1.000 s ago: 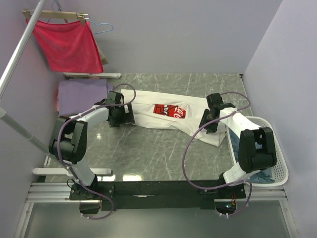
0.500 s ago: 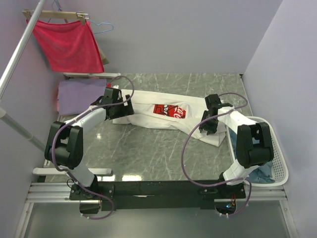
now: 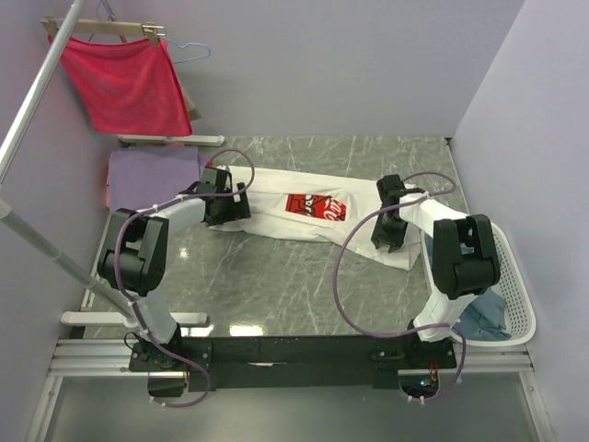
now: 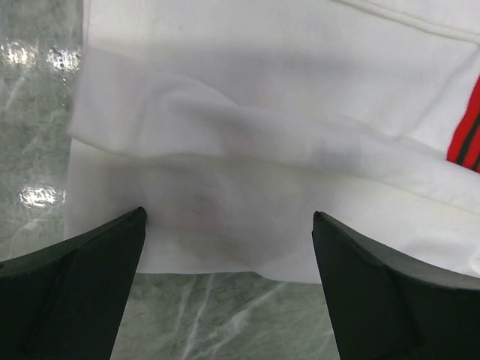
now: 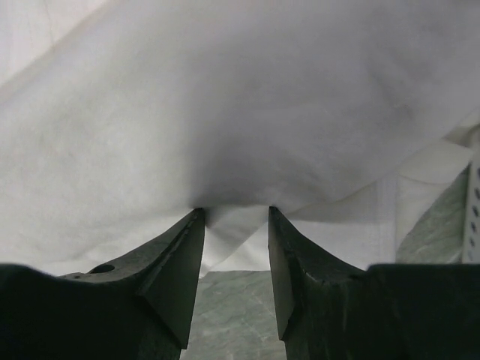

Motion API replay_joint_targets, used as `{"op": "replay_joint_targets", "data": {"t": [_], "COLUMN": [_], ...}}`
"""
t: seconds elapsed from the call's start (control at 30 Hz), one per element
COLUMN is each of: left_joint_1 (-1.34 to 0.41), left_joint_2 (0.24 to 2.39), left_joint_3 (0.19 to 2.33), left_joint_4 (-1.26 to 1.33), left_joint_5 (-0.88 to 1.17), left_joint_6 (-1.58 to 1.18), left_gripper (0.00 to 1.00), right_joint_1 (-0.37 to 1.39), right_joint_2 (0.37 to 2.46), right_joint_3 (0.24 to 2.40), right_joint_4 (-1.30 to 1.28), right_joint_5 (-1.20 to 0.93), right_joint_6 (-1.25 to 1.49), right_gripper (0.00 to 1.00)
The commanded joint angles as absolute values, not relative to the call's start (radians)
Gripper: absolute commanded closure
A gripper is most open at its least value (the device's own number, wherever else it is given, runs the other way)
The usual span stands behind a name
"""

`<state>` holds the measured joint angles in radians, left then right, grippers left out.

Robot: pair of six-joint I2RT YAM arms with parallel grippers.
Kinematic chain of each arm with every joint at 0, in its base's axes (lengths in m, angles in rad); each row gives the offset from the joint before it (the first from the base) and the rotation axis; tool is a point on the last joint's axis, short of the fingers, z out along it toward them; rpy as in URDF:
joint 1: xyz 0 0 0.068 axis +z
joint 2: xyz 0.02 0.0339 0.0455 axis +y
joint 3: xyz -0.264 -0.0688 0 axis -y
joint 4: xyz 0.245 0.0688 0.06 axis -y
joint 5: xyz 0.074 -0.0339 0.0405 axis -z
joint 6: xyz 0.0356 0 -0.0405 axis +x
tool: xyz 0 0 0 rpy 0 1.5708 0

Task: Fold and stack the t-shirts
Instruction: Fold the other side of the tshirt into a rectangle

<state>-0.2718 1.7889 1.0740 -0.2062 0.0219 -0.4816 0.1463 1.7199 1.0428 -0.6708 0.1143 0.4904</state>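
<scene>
The white t-shirt with the red chest print lies spread across the table. My left gripper sits at its left end. In the left wrist view the gripper is wide open, with the shirt's edge between the fingertips. My right gripper is at the shirt's right end. In the right wrist view it is narrowly open, its tips against bunched white cloth. The lavender t-shirt lies folded at the far left. The grey-blue t-shirt lies in the basket.
The white slotted basket stands at the right table edge, close to the right arm; its wall shows in the right wrist view. A red cloth hangs on a hanger at the back left. A metal rail slants along the left side.
The left gripper shifted slightly along the shirt's left end and its elbow swung. The right gripper crept a little toward the near edge over the shirt's right end.
</scene>
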Motion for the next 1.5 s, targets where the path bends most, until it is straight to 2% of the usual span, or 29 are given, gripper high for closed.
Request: {"op": "replay_joint_targets", "data": {"t": [0.0, 0.23, 0.4, 0.57, 0.73, 1.1, 1.33, 1.47], "left_joint_1": [-0.268, -0.268, -0.299, -0.334, -0.334, -0.334, -0.333, -0.331], "left_joint_2": [1.859, 1.884, 1.876, 1.815, 1.746, 1.859, 1.986, 2.051], "left_joint_3": [1.104, 1.115, 1.130, 1.193, 1.276, 1.397, 1.440, 1.468], "left_joint_4": [-0.267, -0.382, -0.425, -0.434, -0.469, -0.327, -0.272, -0.267], "left_joint_5": [-0.067, -0.242, -0.291, -0.238, -0.226, 0.029, 0.048, 0.022], "left_joint_6": [-0.417, -0.388, -0.387, -0.380, -0.380, -0.416, -0.417, -0.422], "left_gripper": [0.01, 0.01, 0.01, 0.00, 0.01, 0.00, 0.01, 0.00], "right_joint_1": [0.141, 0.143, 0.146, 0.147, 0.147, 0.147, 0.147, 0.147], "right_joint_2": [1.782, 1.865, 1.867, 1.717, 1.663, 1.758, 1.903, 2.034], "right_joint_3": [1.101, 1.175, 1.218, 1.246, 1.302, 1.262, 1.396, 1.563], "right_joint_4": [-0.753, -0.844, -0.851, -0.795, -0.784, -0.693, -0.689, -0.758], "right_joint_5": [0.328, 0.509, 0.577, 0.500, 0.436, 0.230, 0.221, 0.235], "right_joint_6": [0.502, 0.526, 0.541, 0.497, 0.488, 0.512, 0.502, 0.505], "right_gripper": [0.54, 0.54, 0.54, 0.52, 0.51, 0.51, 0.50, 0.50]}}
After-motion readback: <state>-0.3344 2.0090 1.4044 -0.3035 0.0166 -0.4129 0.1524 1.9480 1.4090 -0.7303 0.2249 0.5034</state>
